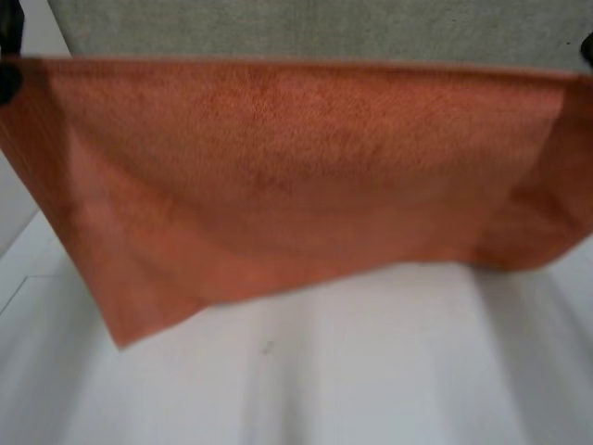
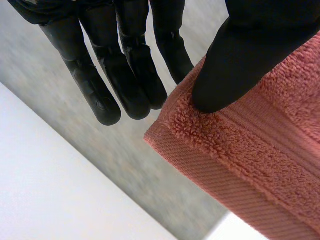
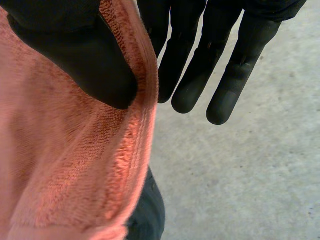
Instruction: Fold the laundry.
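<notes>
orange towel (image 1: pixel 278 185) held up over the white counter (image 1: pixel 371 371), spread wide, top edge taut and level, lower edge hanging slanted. left hand (image 2: pixel 235 65) pinching one top corner, thumb pressed onto the pile, remaining fingers (image 2: pixel 100 95) straight beside it. right hand (image 3: pixel 85 60) pinching the opposite top edge under the thumb, fingers (image 3: pixel 225 95) extended.

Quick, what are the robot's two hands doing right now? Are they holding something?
Left hand: shut on the orange towel, thumb pinching it near a corner.
Right hand: shut on the same towel, thumb pinching its edge.
</notes>
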